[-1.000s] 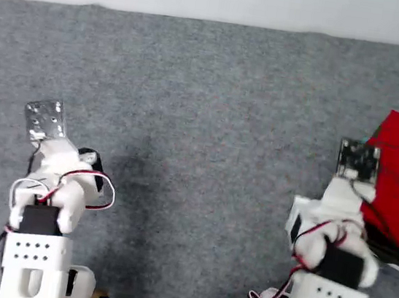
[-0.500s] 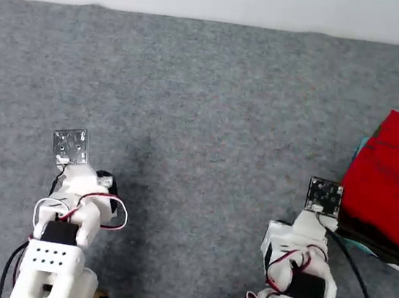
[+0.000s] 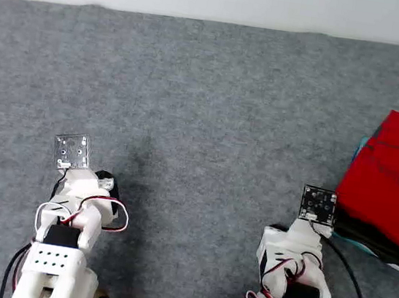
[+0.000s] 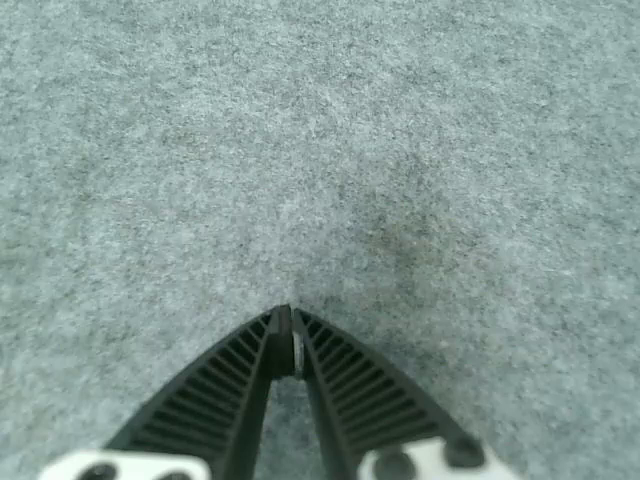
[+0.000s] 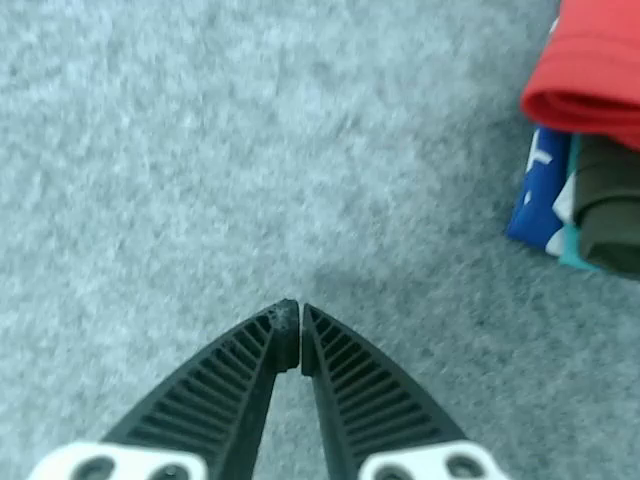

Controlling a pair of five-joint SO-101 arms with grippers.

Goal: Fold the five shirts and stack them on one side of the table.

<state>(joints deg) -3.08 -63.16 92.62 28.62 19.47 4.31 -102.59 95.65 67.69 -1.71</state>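
- Your stack of folded shirts (image 3: pixel 373 239) lies at the right edge of the grey table (image 3: pixel 212 107), running partly out of the high view.
- The red shirt (image 3: pixel 390 181) lies flat on top.
- Beneath it you can make out a dark shirt (image 5: pixel 610 215), a blue shirt (image 5: pixel 535 195) with white print, and a teal layer (image 5: pixel 570 258).

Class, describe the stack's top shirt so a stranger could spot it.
On the grey table, find the stack of folded shirts at its right edge. The top one is the red shirt; those beneath are dark, blue or teal.
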